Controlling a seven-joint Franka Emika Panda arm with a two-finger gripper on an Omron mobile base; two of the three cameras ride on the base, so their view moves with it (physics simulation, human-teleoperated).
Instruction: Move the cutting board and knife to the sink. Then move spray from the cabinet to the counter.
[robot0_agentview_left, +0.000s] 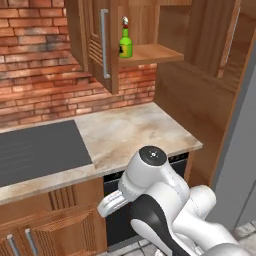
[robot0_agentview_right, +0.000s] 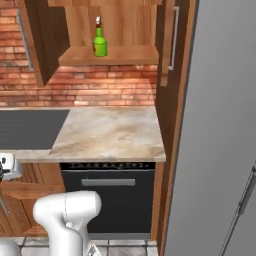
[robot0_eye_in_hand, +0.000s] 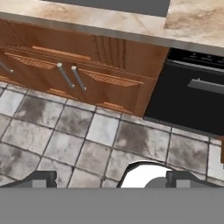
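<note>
Grey floor tiles (robot0_eye_in_hand: 65, 135) lie under the gripper (robot0_eye_in_hand: 111, 178) at the bottom of the hand view; its two tips stand wide apart and hold nothing. Brown cupboard doors (robot0_eye_in_hand: 87, 78) are above it. Up high, the green spray (robot0_agentview_left: 125, 44) stands upright on the cabinet (robot0_agentview_left: 150, 52) shelf, over the counter (robot0_agentview_left: 135, 132).

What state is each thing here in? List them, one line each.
cabinet: door open, shelf exposed.
spray: upright on the cabinet shelf, untouched.
counter: bare stone.
dishwasher: door shut.
gripper: jaws open, holding nothing, aimed at the floor.
</note>
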